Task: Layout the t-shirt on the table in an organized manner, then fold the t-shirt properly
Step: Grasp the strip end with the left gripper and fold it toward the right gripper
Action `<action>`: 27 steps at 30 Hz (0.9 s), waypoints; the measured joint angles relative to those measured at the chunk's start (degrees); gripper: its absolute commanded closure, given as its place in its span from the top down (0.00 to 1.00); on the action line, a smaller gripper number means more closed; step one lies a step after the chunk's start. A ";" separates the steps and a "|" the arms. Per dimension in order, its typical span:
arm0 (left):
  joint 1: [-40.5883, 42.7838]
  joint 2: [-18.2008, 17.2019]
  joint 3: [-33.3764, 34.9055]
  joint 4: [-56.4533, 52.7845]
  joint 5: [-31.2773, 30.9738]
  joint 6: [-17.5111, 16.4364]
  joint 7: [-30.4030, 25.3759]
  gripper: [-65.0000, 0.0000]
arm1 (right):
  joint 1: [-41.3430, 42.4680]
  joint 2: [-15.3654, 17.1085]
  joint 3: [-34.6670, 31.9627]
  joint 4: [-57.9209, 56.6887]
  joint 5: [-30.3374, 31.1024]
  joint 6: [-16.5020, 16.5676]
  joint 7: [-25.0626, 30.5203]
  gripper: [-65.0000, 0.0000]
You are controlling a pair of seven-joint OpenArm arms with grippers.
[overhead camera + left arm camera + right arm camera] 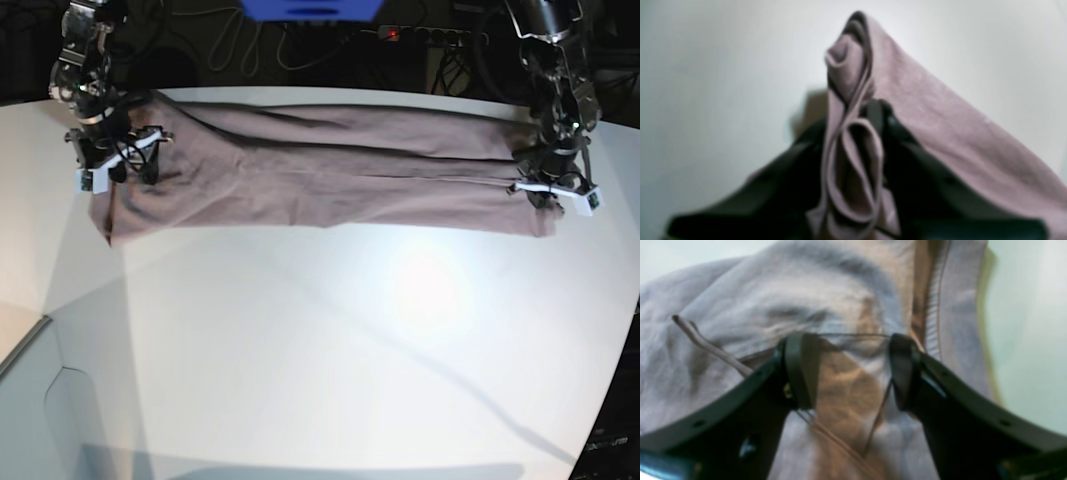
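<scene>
Soft mauve-grey cotton t-shirt [320, 170] lies as a long folded band across the far side of the big white table [330, 350], reaching from one of my arms to the other. My left gripper [870, 113] is pinched tight on bunched, looping folds at one end (blurry up close). My right gripper [850, 370] has its jaws apart over wrinkled cloth.

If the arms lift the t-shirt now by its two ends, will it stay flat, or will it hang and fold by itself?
Probably it sags. The t-shirt already lies in soft folds along the table, so it looks floppy. In the left gripper the cloth curls into loose loops, so it likely bunches where it is pinched. It seems light and thin, and unlikely to hold any shape.
</scene>
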State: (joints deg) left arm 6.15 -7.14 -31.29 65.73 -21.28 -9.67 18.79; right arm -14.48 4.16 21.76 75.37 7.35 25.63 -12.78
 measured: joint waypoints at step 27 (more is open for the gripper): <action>5.90 12.85 29.16 27.50 16.28 0.48 2.40 0.00 | 2.05 0.72 -3.34 -1.07 -0.02 0.00 -0.22 0.52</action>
State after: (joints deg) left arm 12.05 5.72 -2.13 93.23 -4.99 -9.19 21.19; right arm -12.43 4.89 18.41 74.30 7.33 25.63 -12.99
